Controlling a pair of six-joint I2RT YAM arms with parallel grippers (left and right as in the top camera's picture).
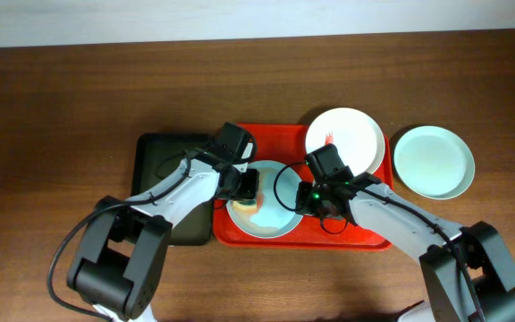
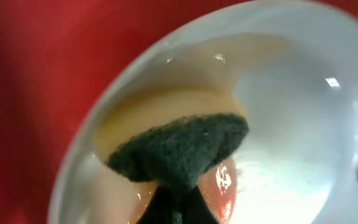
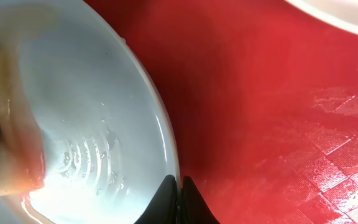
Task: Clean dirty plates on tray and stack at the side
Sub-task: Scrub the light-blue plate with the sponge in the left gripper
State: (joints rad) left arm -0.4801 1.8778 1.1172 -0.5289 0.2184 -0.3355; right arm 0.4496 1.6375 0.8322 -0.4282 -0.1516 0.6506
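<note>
A pale mint plate (image 1: 274, 219) lies on the red tray (image 1: 280, 143). My left gripper (image 1: 247, 190) is shut on a yellow sponge with a dark green scrub face (image 2: 182, 146) and presses it onto this plate (image 2: 291, 124), next to a red smear (image 2: 225, 180). My right gripper (image 1: 309, 199) is shut on the plate's right rim (image 3: 166, 134), its fingertips (image 3: 180, 186) pinching the edge. A white plate (image 1: 347, 134) with a red smear sits at the tray's back right. A second mint plate (image 1: 434, 161) lies on the table to the right of the tray.
A dark green tray (image 1: 159, 161) sits against the red tray's left side, under my left arm. The wooden table (image 1: 61, 107) extends all round. In the right wrist view, bare red tray floor (image 3: 278, 112) lies beside the held plate.
</note>
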